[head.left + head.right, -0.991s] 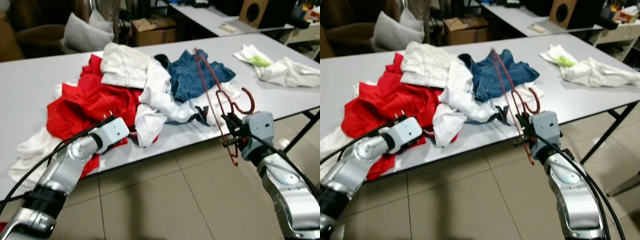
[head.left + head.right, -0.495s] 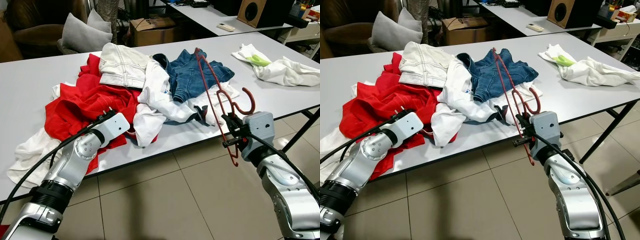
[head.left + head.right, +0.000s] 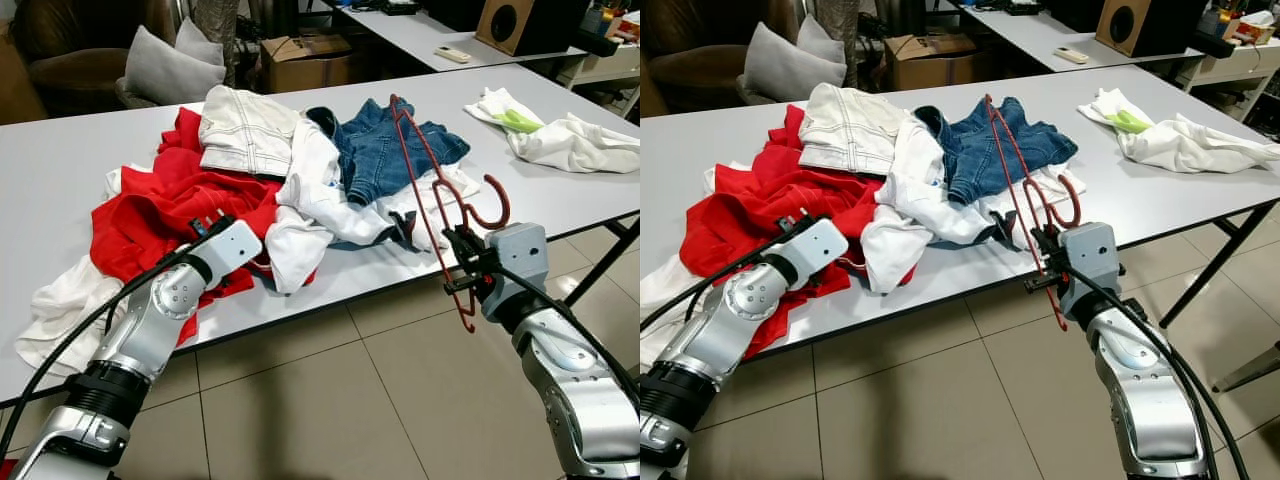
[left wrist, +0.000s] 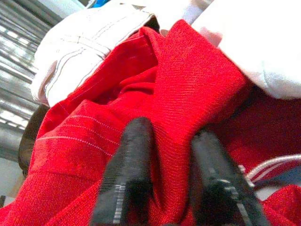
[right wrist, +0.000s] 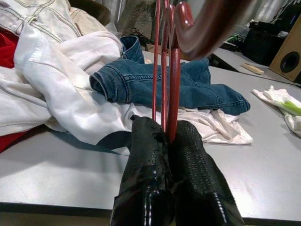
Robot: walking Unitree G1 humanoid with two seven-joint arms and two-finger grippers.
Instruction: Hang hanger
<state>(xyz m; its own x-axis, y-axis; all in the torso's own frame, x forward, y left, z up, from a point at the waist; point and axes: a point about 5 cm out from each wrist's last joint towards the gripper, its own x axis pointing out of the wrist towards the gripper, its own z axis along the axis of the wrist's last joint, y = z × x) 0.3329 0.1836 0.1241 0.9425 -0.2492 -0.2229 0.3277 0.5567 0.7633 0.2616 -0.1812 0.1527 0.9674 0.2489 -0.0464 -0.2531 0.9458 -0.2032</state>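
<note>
The right gripper (image 5: 165,141) has its jaws pinched on the red hanger (image 3: 436,195), held just off the surface's (image 3: 60,170) near edge, its frame slanting up over the jeans (image 3: 385,150). The left gripper (image 4: 167,160) sits in the red garment (image 4: 188,89), jaws slightly apart with a fold between them.

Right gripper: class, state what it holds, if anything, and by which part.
The right gripper is shut on the red hanger, pinching its thin wires just below the hook, with the frame slanting up over the clothes.
</note>
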